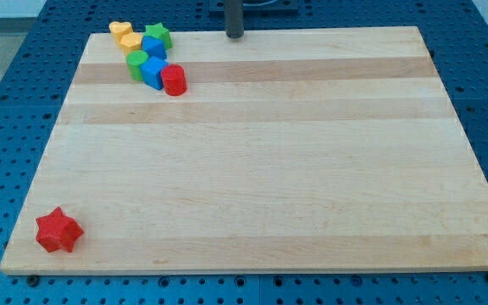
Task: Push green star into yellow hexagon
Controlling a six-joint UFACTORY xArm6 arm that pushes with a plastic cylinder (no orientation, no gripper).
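Observation:
The green star [158,35] sits near the top left of the wooden board [261,169], at the right end of a cluster. The yellow hexagon [131,41] lies just to its left, with a blue block [152,47] between and below them. My tip [235,36] is at the board's top edge, well to the right of the green star and apart from all blocks.
A yellow heart [120,30] sits at the cluster's top left. A green block [137,63], a second blue block [153,72] and a red cylinder [174,80] trail down to the right. A red star [58,230] lies at the bottom left corner.

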